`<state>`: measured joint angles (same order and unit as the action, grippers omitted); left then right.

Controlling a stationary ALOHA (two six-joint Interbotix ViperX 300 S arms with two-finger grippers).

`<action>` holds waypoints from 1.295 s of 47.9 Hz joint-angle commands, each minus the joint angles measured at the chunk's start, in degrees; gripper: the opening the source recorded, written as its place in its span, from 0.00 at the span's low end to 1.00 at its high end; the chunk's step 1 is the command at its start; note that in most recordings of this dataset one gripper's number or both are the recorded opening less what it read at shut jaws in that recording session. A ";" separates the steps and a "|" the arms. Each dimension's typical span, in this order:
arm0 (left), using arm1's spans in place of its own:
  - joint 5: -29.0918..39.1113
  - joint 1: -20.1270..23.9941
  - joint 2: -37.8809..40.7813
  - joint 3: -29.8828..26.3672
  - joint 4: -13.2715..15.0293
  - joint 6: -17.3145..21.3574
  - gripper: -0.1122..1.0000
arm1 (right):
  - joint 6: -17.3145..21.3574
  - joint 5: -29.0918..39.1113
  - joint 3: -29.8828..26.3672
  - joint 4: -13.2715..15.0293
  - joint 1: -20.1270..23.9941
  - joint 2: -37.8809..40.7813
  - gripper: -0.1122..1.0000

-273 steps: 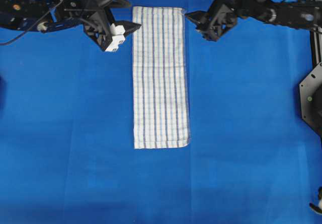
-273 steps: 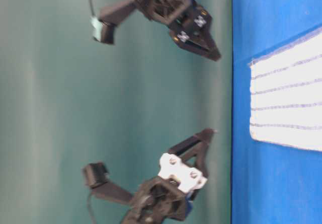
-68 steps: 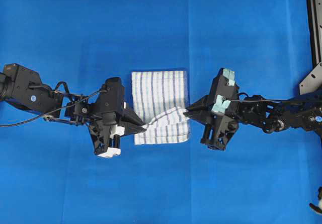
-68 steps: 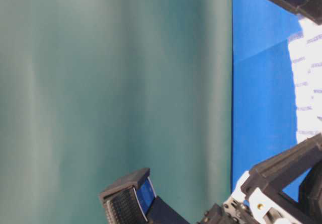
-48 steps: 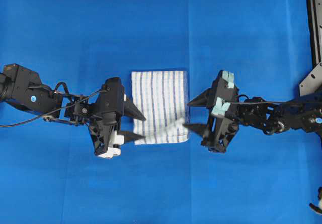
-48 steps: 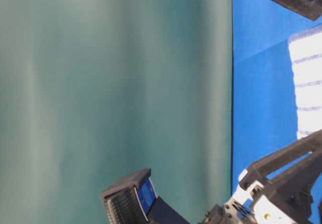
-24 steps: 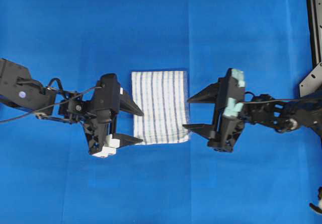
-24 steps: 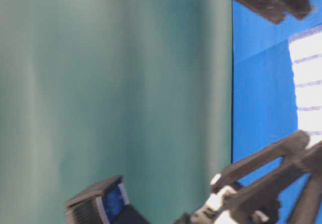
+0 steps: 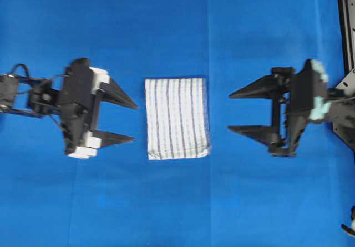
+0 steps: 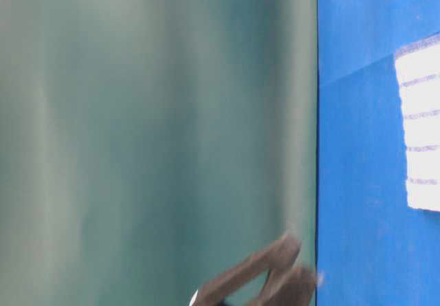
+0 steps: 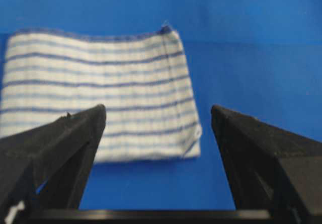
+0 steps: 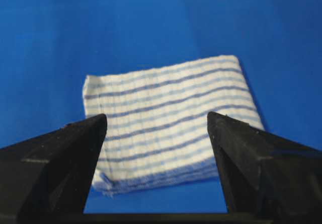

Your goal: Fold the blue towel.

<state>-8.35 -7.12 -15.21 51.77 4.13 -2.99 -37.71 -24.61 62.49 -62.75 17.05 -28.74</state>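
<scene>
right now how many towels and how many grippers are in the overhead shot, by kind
blue-striped white towel: 1
grippers: 2, the left gripper and the right gripper, both open and clear of the cloth
total: 3

No text, label, brand, number or sign is showing legibly in any view.
</scene>
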 commanded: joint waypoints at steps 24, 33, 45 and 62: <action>-5.98 2.11 -23.47 18.11 -0.09 4.83 0.81 | -5.19 -1.14 15.56 0.00 0.18 -22.76 0.84; -5.98 3.08 -31.11 23.91 -0.09 5.01 0.81 | -5.19 -1.93 18.98 0.09 0.09 -24.52 0.84; -6.59 3.08 -39.37 30.50 -0.09 5.01 0.81 | -5.10 -1.93 20.74 0.00 0.18 -24.43 0.84; -6.77 5.54 -46.49 35.77 -0.09 4.92 0.81 | -3.69 -3.25 22.32 -0.09 0.18 -24.79 0.82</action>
<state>-14.50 -2.02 -61.08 87.80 4.13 1.85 -41.57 -26.98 85.17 -62.84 17.14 -53.53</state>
